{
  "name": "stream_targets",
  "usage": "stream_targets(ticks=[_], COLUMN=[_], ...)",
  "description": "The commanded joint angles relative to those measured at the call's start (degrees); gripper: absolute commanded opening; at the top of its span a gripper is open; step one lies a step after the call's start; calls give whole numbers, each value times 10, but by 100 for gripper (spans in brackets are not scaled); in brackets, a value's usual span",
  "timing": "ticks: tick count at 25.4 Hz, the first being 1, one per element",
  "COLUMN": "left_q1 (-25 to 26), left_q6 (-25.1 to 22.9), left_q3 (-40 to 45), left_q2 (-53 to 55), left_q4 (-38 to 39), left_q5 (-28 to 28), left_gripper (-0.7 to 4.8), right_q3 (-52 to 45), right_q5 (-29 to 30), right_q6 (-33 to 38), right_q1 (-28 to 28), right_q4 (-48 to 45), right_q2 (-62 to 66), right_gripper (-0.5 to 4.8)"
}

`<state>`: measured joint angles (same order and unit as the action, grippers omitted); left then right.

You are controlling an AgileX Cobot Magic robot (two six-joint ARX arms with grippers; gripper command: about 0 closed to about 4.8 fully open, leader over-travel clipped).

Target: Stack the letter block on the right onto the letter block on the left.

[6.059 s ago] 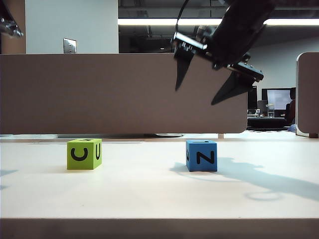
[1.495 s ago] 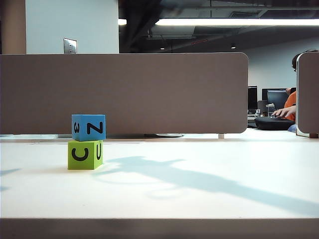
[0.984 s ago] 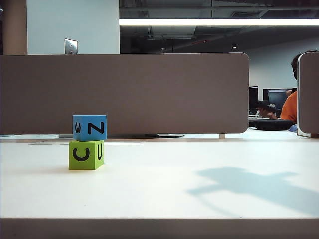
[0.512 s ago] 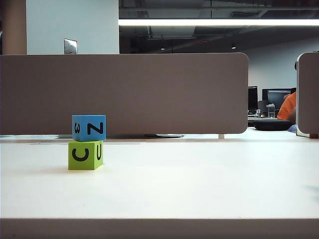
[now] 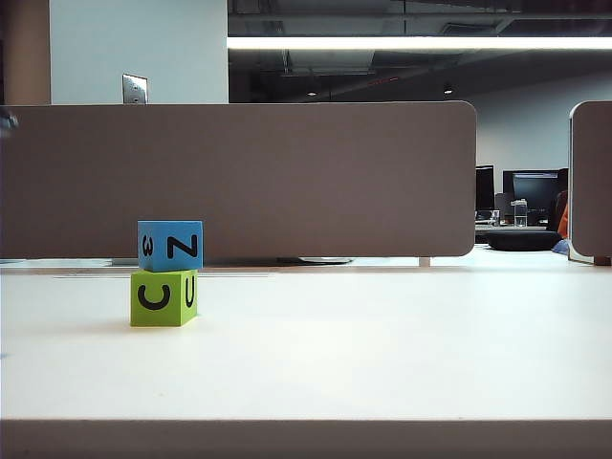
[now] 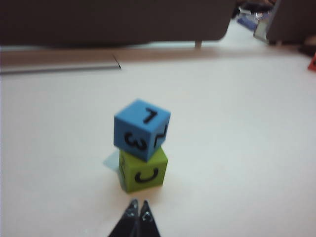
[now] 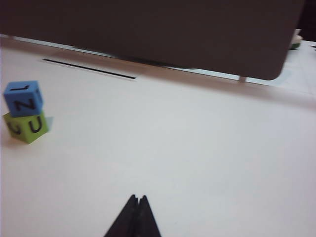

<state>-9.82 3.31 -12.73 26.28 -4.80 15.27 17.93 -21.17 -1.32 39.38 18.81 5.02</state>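
where blue cube (image 5: 170,246) tops green cube (image 5: 163,297), left gripper (image 6: 138,209), right gripper (image 7: 138,199) pressed together.

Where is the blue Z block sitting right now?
In the exterior view the blue block sits on the green block, left on the table, before the partition, clear of both grippers.
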Motion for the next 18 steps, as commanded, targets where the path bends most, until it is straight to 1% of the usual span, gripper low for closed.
stream_targets(ticks=[1, 3, 6, 8, 10, 11, 13, 15, 18], left_q1=[1, 1, 1, 1, 1, 1, 1, 1, 1], left_q6=[-3, -3, -1, 2, 2, 2, 2, 4, 3], left_q3=[20, 35, 69, 86, 102, 107, 116, 124, 123], left_q2=[-1, -3, -14, -21, -32, -35, -46, -60, -83], left_q4=[-24, -42, -92, -117, -120, -120, -121, -118, -112], left_q5=[6, 6, 0, -3, -13, -17, -33, -35, -35], left_gripper=[-5, -5, -5, -5, -5, -5, -5, -6, -5], right_q3=[-26, -38, -49, -52, -52, -52, -52, -54, -62], right_q5=[18, 19, 18, -8, -46, -51, -52, -47, -13], right_q6=[1, 1, 7, 9, 16, 23, 23, 22, 21], right_q1=[0, -3, -5, -6, -5, -6, -5, -5, -5], right_q4=[-22, -41, -57, -48, -23, -23, -24, -24, -23], right_q2=[-11, -12, -11, -11, -12, -12, -12, -12, -12], right_gripper=[-1, -1, -1, -1, -1, -1, -1, -1, -1])
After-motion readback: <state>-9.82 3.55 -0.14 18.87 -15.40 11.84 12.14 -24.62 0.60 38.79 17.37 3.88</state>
